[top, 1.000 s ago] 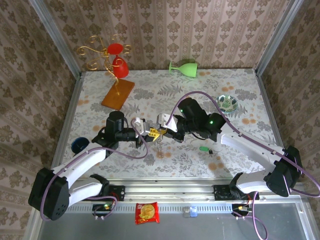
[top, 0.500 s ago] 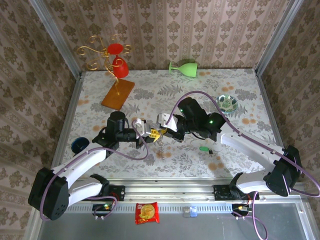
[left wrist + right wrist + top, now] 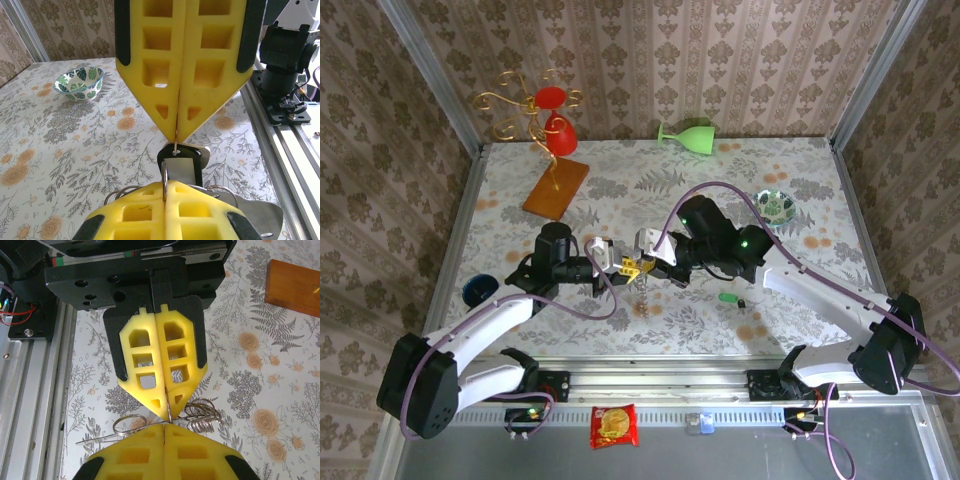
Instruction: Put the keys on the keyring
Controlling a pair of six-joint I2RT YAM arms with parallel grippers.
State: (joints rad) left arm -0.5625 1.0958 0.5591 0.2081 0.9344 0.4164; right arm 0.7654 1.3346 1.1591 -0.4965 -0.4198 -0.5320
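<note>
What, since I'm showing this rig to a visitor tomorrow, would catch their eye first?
Mid-table, the yellow-fingered left gripper and right gripper meet tip to tip, both shut on the thin wire keyring. Next come the gold wire stand with a red goblet in the far left corner, and the green goblet lying on its side at the far edge.

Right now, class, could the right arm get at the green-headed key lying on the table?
Probably not yet. The right gripper is shut on the keyring, tip to tip with the left gripper. The green-headed key lies uncovered beside that arm, so likely reachable once freed.
</note>
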